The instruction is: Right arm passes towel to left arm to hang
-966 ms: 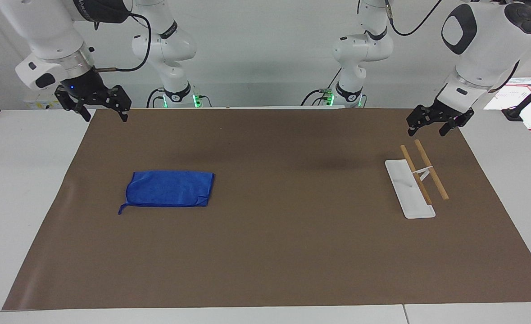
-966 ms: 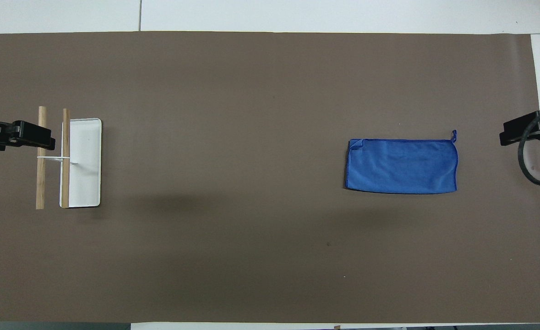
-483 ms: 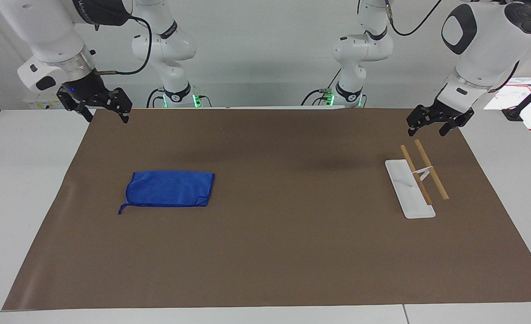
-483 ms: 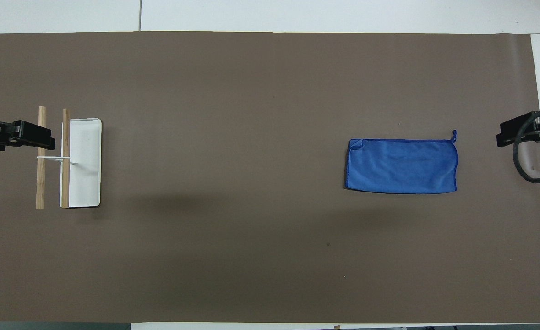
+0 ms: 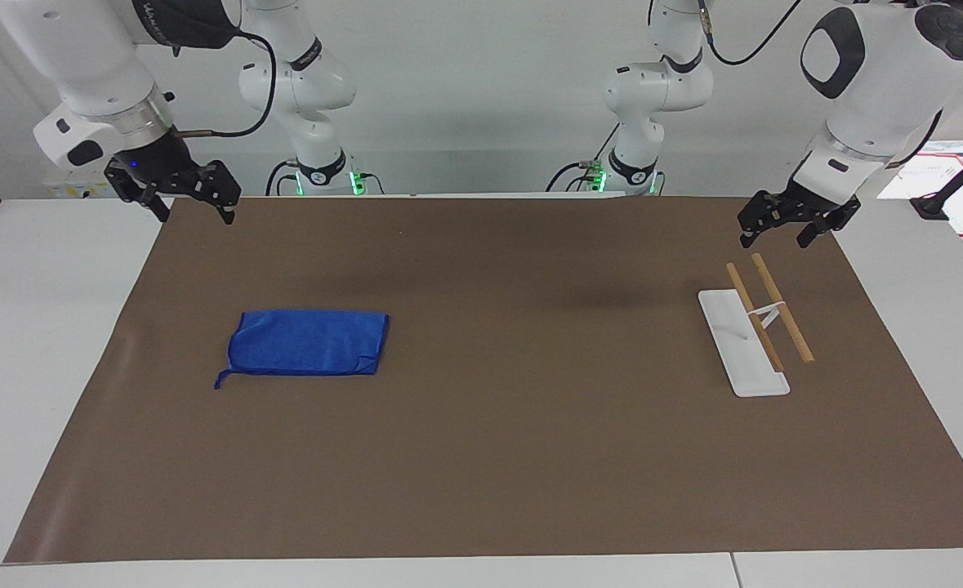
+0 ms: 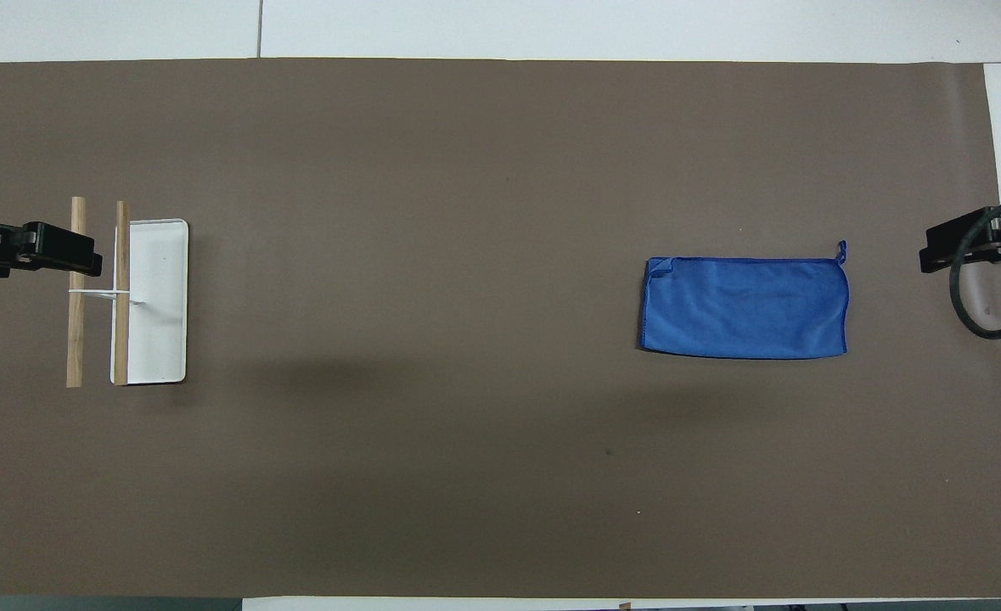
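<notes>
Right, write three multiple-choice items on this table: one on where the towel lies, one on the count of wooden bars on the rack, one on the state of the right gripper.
1. The blue towel lies
A. flat on the brown mat, toward the right arm's end
B. over the rack's bars
C. in the left gripper

2. Wooden bars on the white towel rack:
A. one
B. two
C. four

3. The right gripper is
A. shut on the towel
B. open, holding nothing
C. pressed on the rack

Key: 1 A, the towel rests folded on the mat; 2 B, two parallel bars show; 3 B, its fingers stand apart in the air, well clear of the towel.
</notes>
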